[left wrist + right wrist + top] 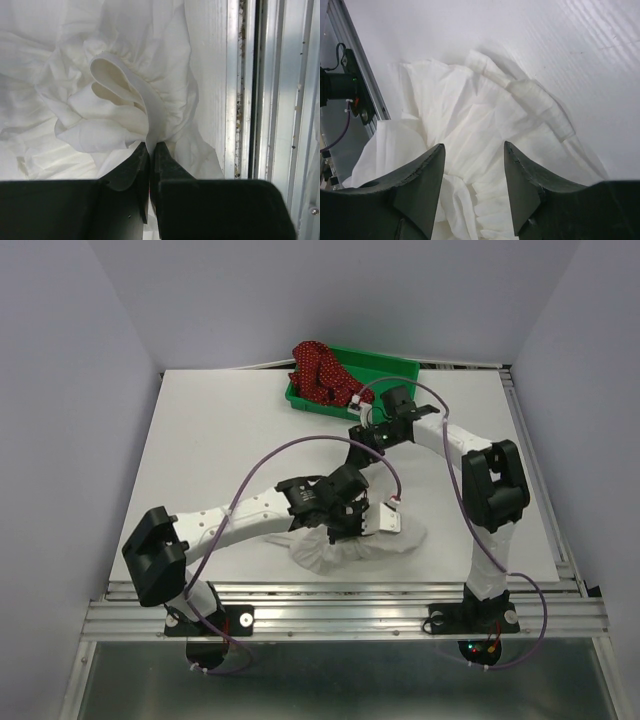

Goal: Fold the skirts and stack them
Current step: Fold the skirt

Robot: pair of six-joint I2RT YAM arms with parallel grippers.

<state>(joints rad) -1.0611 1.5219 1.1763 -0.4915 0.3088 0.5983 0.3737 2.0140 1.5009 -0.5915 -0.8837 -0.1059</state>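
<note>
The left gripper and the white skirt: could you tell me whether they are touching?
Touching. The left wrist view shows the left gripper pinching a fold of the white skirt, with its jaws shut on the cloth.

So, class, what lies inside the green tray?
The dark red dotted skirt lies bunched in the left half of the green tray, hiding its far-left corner. The right half shows bare green floor. Anything beneath the skirt is covered.

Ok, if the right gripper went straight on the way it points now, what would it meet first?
Most likely the white skirt, which lies bunched on the table right beyond the open right gripper; how far off is unclear.
</note>
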